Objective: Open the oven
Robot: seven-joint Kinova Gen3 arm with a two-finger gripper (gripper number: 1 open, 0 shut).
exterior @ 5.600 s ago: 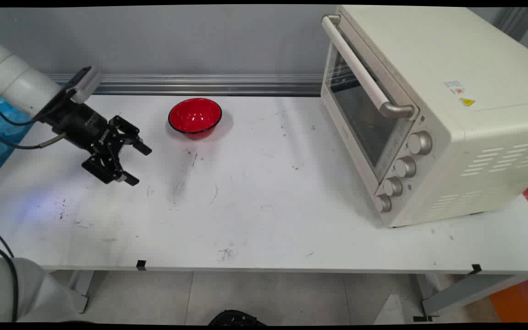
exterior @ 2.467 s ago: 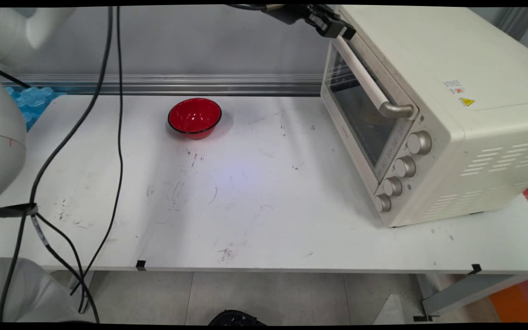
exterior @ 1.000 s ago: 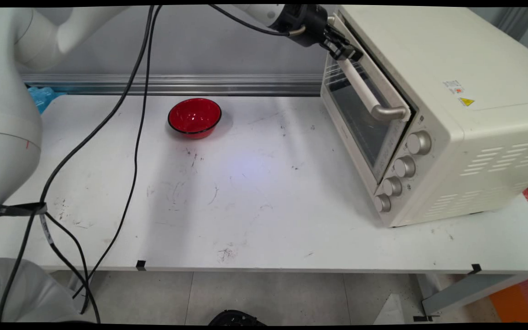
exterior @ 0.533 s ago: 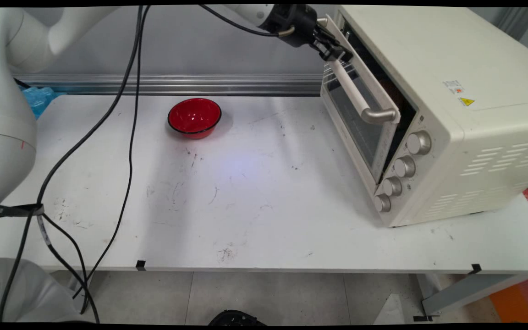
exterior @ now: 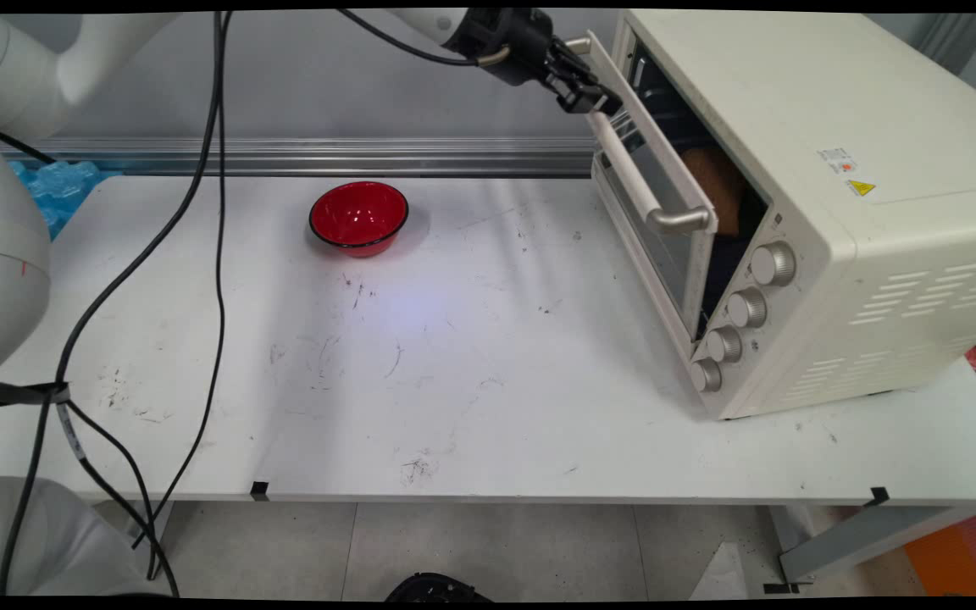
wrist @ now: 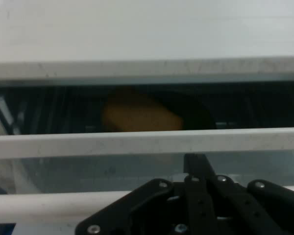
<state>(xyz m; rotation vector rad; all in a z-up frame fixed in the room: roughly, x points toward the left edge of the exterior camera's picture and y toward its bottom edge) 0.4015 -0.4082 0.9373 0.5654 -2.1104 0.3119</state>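
Change: since half a second ago the toaster oven door (exterior: 653, 182) has swung further out from the oven's front, and the gripper (exterior: 583, 95) has moved left with it, away from the oven body.
Oven: a cream toaster oven (exterior: 801, 212) stands on the right of the white table (exterior: 454, 381), four knobs down its front corner.
Claw: the black gripper sits at the far, upper end of the door handle (exterior: 636, 174), shut on the bar.
Door: partly open, hinged at the bottom edge, tilted outward at the top.
Inside: a brown, bread-like item (exterior: 717, 186) shows through the gap.
Bowl: a red bowl (exterior: 359, 217) sits well left of the oven, near the back rail.
Handling: the door looks rigid with a glass pane; the bar looks smooth and rounded, so a grip near its middle would likely pull more evenly than at the end.
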